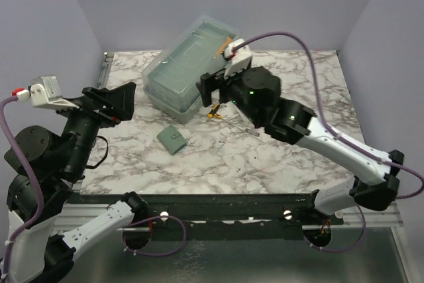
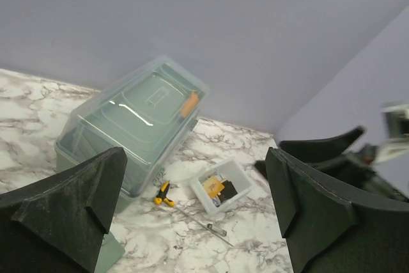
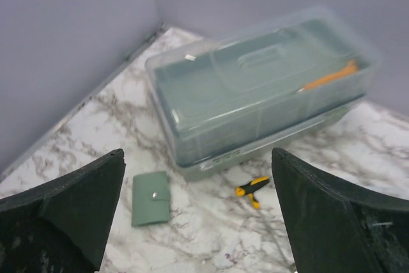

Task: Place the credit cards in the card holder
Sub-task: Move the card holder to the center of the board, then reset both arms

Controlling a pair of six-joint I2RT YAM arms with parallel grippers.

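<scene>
The card holder [image 1: 172, 139] lies closed on the marble table, a small grey-green wallet with a snap, also seen in the right wrist view [image 3: 151, 198]. The credit cards, one gold-yellow [image 2: 215, 186] and one black [image 2: 229, 189], sit in a small white tray [image 2: 203, 201]. In the top view my right arm hides that tray. My left gripper [image 1: 127, 102] hovers open at the left, well away from the cards, its jaws [image 2: 195, 215] wide apart with nothing between them. Above the table beside the big box, my right gripper [image 1: 207, 91] is also open and holds nothing [image 3: 198, 215].
A large translucent lidded box [image 1: 189, 64] stands at the back centre. In front of it lies a yellow-handled tool [image 1: 213, 112] with a thin metal rod. Grey walls enclose the table on three sides.
</scene>
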